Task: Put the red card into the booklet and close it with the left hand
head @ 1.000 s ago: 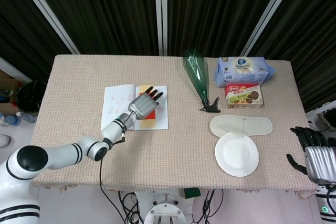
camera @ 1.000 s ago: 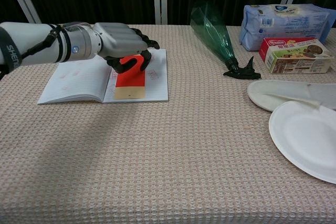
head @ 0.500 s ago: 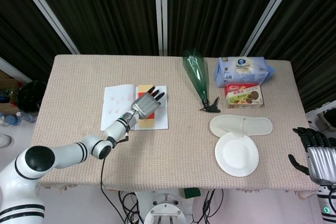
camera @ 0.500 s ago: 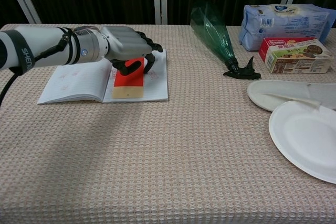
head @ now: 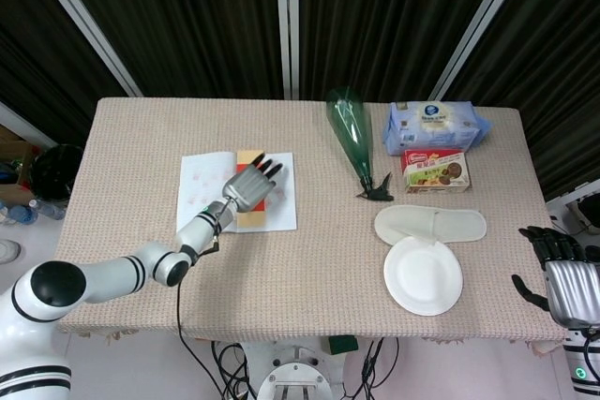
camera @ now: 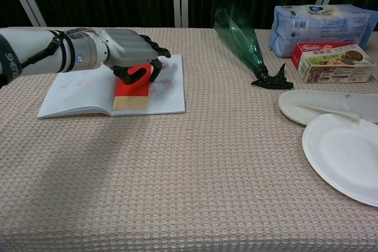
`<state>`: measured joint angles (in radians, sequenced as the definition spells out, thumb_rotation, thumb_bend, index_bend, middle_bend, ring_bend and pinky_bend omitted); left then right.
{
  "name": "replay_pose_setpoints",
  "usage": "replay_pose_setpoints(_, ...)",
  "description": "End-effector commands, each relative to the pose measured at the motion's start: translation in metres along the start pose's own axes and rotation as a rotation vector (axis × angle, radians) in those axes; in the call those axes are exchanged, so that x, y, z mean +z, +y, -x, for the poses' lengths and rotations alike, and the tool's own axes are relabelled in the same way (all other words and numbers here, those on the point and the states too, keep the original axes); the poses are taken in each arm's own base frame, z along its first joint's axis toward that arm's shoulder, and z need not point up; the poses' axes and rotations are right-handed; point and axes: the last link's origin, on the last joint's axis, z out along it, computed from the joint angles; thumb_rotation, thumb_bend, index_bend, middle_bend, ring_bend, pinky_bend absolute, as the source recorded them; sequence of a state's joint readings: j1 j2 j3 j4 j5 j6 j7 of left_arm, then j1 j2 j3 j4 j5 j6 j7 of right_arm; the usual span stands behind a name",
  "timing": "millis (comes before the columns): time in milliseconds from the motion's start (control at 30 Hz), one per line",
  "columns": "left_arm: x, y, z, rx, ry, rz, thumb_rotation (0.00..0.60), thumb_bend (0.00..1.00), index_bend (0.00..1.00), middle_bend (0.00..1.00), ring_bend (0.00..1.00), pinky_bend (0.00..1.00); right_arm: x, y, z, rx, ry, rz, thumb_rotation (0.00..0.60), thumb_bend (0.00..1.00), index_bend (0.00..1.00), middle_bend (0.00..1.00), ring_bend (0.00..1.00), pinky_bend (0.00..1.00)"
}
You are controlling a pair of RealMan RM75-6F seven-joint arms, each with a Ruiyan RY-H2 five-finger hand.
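Observation:
The booklet [head: 202, 196] [camera: 77, 90] lies open on the left part of the table. On its right page, against the spine, lies the red card [camera: 132, 87] with a tan strip at its near end; in the head view its tan ends [head: 251, 218] and some red show past the hand. My left hand [head: 250, 185] [camera: 125, 56] rests on the card's far end, with its thumb and fingertips pressing down on card and page. My right hand [head: 561, 280] hangs off the table's right edge, holding nothing, its fingers apart.
A green plastic bottle [head: 352, 136] [camera: 241, 35] lies on its side at mid-table. To the right are a blue wipes pack [head: 433, 125], a biscuit box [head: 436, 171], a white slipper [head: 431, 224] and a white paper plate [head: 423, 275] [camera: 345, 156].
My left hand has drawn back to the left while resting on the card, and the booklet and card have slid a little left with it. The right hand has hardly moved.

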<state>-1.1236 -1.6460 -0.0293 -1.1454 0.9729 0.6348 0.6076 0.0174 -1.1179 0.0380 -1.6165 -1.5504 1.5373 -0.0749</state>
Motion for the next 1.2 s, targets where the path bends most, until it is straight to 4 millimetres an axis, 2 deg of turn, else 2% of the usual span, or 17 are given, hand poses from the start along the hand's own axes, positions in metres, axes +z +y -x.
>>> replay_pose_setpoints(33, -0.004, -0.001, 0.000, -0.008, -0.001, 0.003, 0.600, 0.72, 0.38, 0.00, 0.00, 0.04, 0.000, 0.000, 0.000, -0.001, 0.001, 0.000, 0.600, 0.21, 0.21, 0.17, 0.14, 0.20)
replay_pose_setpoints(167, -0.008, -0.001, -0.006, -0.044, 0.014, 0.007, 0.600, 0.72, 0.36, 0.00, 0.00, 0.04, 0.000, -0.001, -0.001, -0.004, 0.001, -0.002, 0.600, 0.21, 0.21, 0.17, 0.14, 0.20)
replay_pose_setpoints(333, -0.007, -0.004, -0.018, -0.146, 0.028, -0.003, 0.600, 0.72, 0.28, 0.00, 0.00, 0.04, 0.001, -0.001, -0.002, -0.007, 0.002, -0.004, 0.600, 0.21, 0.21, 0.17, 0.14, 0.20)
replay_pose_setpoints(500, 0.002, -0.014, -0.028, -0.239, 0.063, -0.049, 0.600, 0.71, 0.24, 0.02, 0.00, 0.04, 0.000, -0.001, -0.002, -0.009, 0.002, 0.002, 0.600, 0.21, 0.21, 0.17, 0.14, 0.20)
replay_pose_setpoints(767, 0.024, -0.032, -0.029, -0.436, 0.053, -0.141, 0.599, 0.71, 0.16, 0.09, 0.01, 0.04, 0.001, -0.001, -0.002, -0.013, -0.005, 0.008, 0.600, 0.21, 0.21, 0.17, 0.14, 0.20)
replay_pose_setpoints(900, 0.029, -0.043, -0.024, -0.504, 0.028, -0.178, 0.538, 0.72, 0.07, 0.11, 0.01, 0.04, 0.002, -0.001, -0.002, -0.013, -0.007, 0.009, 0.600, 0.21, 0.21, 0.17, 0.14, 0.20)
replay_pose_setpoints(1067, 0.020, -0.055, -0.017, -0.452, 0.035, -0.190, 0.498, 0.71, 0.07, 0.09, 0.01, 0.04, 0.005, -0.001, -0.001, -0.012, -0.012, 0.008, 0.600, 0.21, 0.21, 0.17, 0.14, 0.20)
replay_pose_setpoints(1200, -0.004, -0.056, -0.009, -0.379, 0.088, -0.168, 0.495, 0.65, 0.07, 0.07, 0.01, 0.05, 0.009, -0.002, 0.000, -0.010, -0.018, -0.004, 0.600, 0.21, 0.21, 0.17, 0.14, 0.20)
